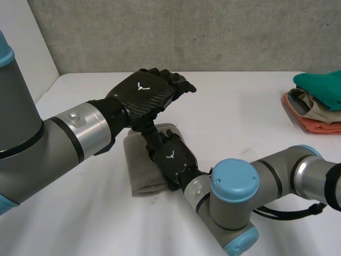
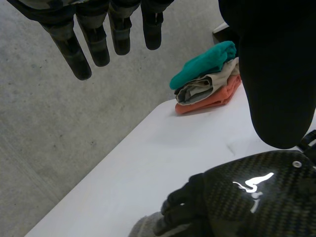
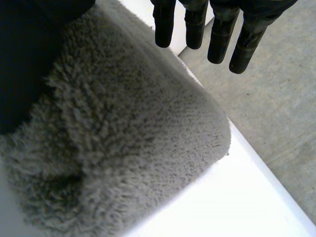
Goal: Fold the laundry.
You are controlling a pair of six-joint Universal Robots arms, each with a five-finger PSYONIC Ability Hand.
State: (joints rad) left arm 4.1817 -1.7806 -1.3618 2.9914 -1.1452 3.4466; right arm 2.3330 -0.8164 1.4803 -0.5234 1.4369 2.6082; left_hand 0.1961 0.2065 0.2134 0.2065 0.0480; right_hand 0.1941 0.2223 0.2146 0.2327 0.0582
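Fingers straight and apart, the left hand [image 1: 143,93] hovers over and the right hand [image 1: 173,156] rests on the grey towel [image 1: 141,170], folded small on the table [image 1: 250,122], seemingly ready for the folded stack [image 1: 317,104].

A white table [image 1: 256,112] spread from near to far. Behind its far edge rose a grey concrete wall [image 1: 186,32]. A white panel [image 1: 26,48] stood far left.
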